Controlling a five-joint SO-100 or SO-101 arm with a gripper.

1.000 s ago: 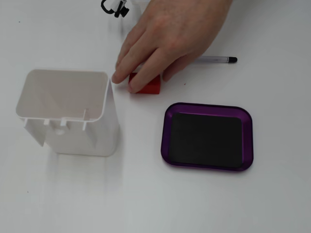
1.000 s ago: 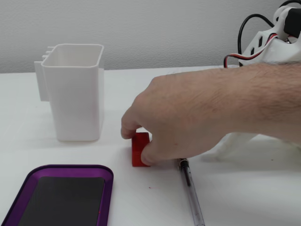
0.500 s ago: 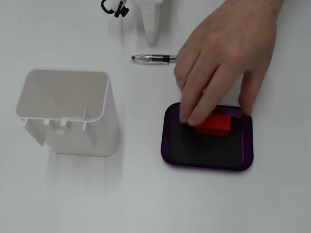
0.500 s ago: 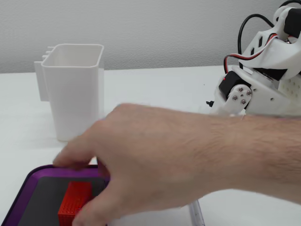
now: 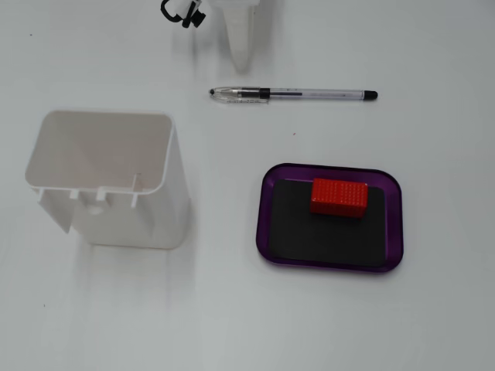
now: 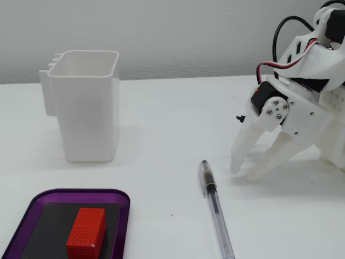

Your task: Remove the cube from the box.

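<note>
The red cube (image 5: pixel 339 196) lies inside the purple box (image 5: pixel 265 226), on the far part of its black bottom. In the low fixed view the cube (image 6: pixel 86 232) sits in the box (image 6: pixel 123 200) at the bottom left. My white gripper (image 6: pixel 243 172) rests tip-down on the table at the right, well away from the box, its fingertips close together and holding nothing. From above, only the gripper's tip (image 5: pixel 242 66) shows at the top edge, beyond the pen.
A clear pen (image 5: pixel 294 94) lies between the gripper and the box; it also shows in the low view as the pen (image 6: pixel 216 213) just left of the gripper. A tall white container (image 5: pixel 108 178) stands open-topped left of the box.
A person's hand carried the cube from beside the white container into the purple box, then left the scene. The gripper has not moved.
</note>
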